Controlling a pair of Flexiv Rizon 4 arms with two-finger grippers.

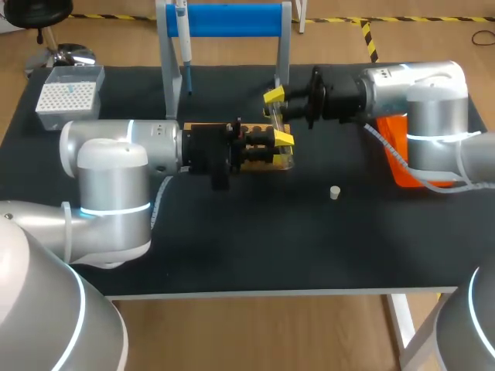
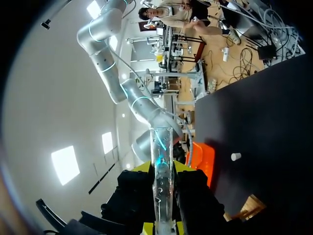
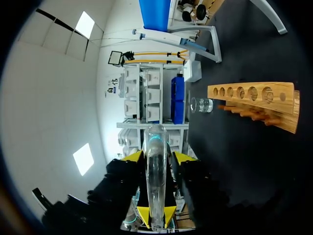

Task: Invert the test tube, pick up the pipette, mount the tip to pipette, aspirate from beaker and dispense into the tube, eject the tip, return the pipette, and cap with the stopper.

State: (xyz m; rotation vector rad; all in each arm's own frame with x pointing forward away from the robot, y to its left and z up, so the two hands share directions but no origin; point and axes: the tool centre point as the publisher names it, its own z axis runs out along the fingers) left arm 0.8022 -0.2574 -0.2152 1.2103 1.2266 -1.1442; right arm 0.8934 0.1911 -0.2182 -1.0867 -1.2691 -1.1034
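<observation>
While test tube (image 2: 161, 164) sits clamped, stopper (image 1: 334, 192) apart

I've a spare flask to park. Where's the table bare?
Bare: the table in front of the stopper; also between tip box and pipette stand. Crowded: around the wooden rack, where left gripper and right gripper meet.
</observation>
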